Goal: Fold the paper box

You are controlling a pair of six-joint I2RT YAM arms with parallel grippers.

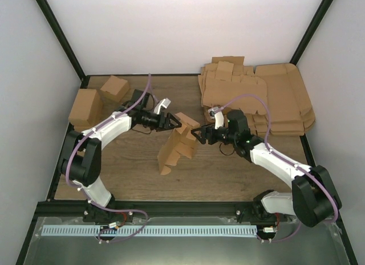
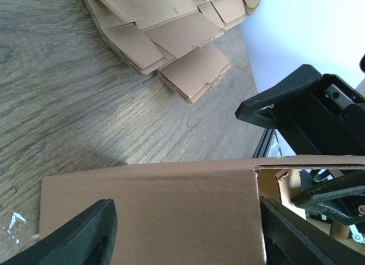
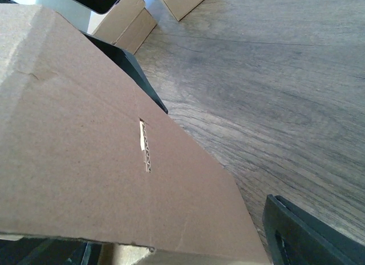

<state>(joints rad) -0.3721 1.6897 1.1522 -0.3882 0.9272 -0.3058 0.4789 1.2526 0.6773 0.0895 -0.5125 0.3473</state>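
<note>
Left pincer (image 2: 187, 219): we're looking straight down it. The fingers are spread wide with nothing clamped between them, and a flat brown panel lies right across their tips.
Contact: whether those tips press on the panel, we cannot tell.
Right pincer (image 1: 198, 134): it faces the left one almost tip to tip and is spread wide too. From the left wrist we see one of its fingers above the box's edge and one below. On its own camera a strip of desk shows between the panel and its one visible finger (image 3: 308, 236), so we see no grip there.
Paper box (image 1: 175, 145): it sits right between the two pincers. It stands on end and tilted, flaps partly raised, with its lower corner down on the desk below them.
Slot (image 3: 145, 145): we spot a short slit in the panel, close in front of the right pincer, with its corrugated edge showing.
Desk (image 1: 131, 168): wood grain, under both pincers.
Heap of flat cardboard sheets (image 1: 268, 100): it lies behind the right pincer's wrist, well apart.
Two folded cartons (image 1: 85, 105): these are out behind the left pincer, beside its arm and well apart from the box.
</note>
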